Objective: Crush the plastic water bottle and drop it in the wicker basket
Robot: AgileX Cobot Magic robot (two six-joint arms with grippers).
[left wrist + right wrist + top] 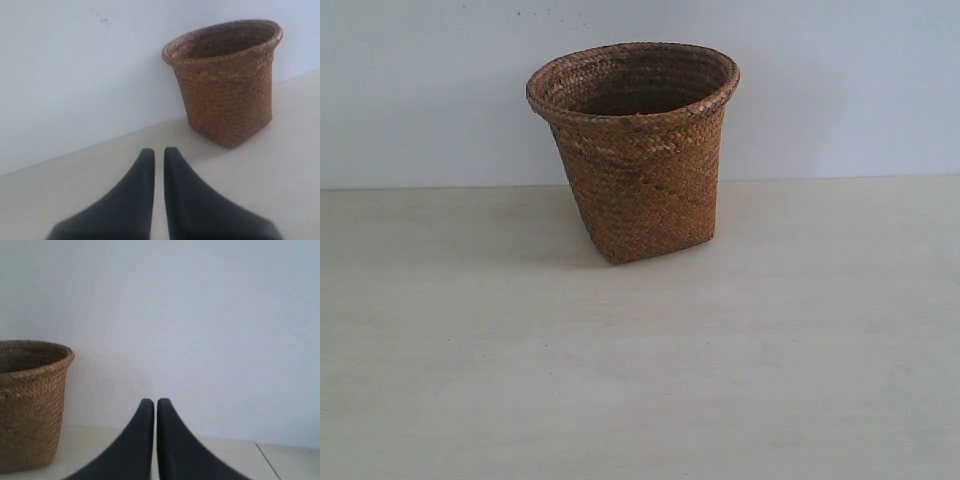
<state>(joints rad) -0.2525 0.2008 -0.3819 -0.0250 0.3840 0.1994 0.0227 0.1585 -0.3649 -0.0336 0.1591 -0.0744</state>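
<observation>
The brown wicker basket (635, 150) stands upright on the pale table, near the back wall, with nothing showing above its rim. It also appears in the left wrist view as the basket (225, 82) and in the right wrist view as the basket (30, 405). The plastic water bottle is out of view in every frame. My left gripper (159, 152) is shut with nothing between its dark fingers and sits well short of the basket. My right gripper (155, 402) is likewise shut and empty, off to the basket's side. Neither gripper shows in the exterior view.
A pale wooden table (640, 380) runs from the basket toward the front edge. A plain white wall (840, 90) rises right behind the basket. A thin seam in the tabletop (267, 462) shows in the right wrist view.
</observation>
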